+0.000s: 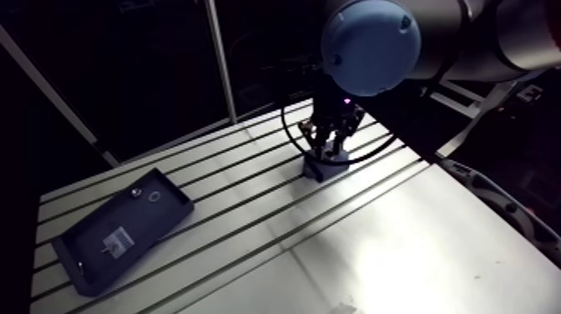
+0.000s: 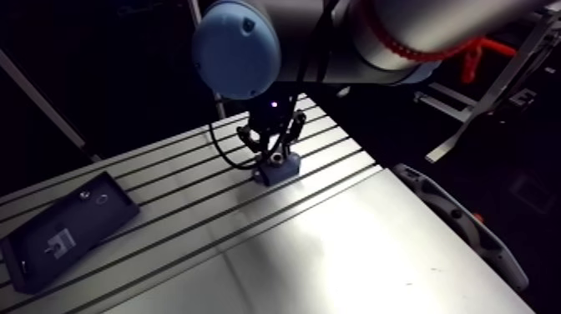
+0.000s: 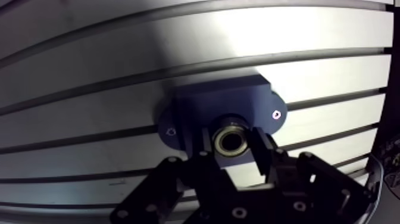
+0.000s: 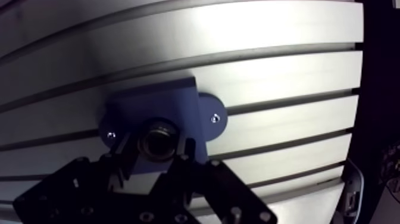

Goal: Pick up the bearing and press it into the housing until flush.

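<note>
A dark blue housing point(image 3: 223, 101) with two screw ears stands on the slotted table point(image 1: 401, 242). The metal ring bearing point(image 3: 231, 140) sits at the mouth of the housing's bore. In the wrist view my gripper point(image 3: 233, 148) is shut on the bearing, one finger point(image 3: 205, 146) on each side of the ring. How deep the bearing sits in the bore I cannot tell. In the arm view the gripper point(image 1: 331, 144) comes straight down onto the housing point(image 1: 325, 170), near the table's far edge.
A dark flat tray point(image 1: 83, 250) lies at the table's left end, holding a small ring point(image 1: 154, 197) and a white label point(image 1: 118, 240). A grey curved part point(image 2: 455, 221) runs along the table's right edge.
</note>
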Robot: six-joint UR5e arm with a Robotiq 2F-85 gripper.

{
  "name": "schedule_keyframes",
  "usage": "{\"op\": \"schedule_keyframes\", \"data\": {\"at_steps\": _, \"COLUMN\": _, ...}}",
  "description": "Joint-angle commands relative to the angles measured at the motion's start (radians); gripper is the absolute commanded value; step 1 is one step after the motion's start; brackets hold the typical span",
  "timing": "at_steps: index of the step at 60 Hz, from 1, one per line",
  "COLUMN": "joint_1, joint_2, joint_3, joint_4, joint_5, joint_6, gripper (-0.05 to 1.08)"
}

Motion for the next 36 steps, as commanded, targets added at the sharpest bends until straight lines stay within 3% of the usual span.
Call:
{"op": "schedule_keyframes", "data": {"at_steps": 1, "joint_1": 0.0, "joint_2": 0.001, "joint_3": 0.0, "joint_4": -0.004, "joint_5": 0.0, "joint_6": 0.0, "gripper": 0.65}}
{"op": "schedule_keyframes", "data": {"at_steps": 36, "joint_1": 0.0, "joint_2": 0.015, "joint_3": -0.006, "joint_4": -0.004, "joint_5": 0.0, "joint_6": 0.0, "gripper": 0.65}}
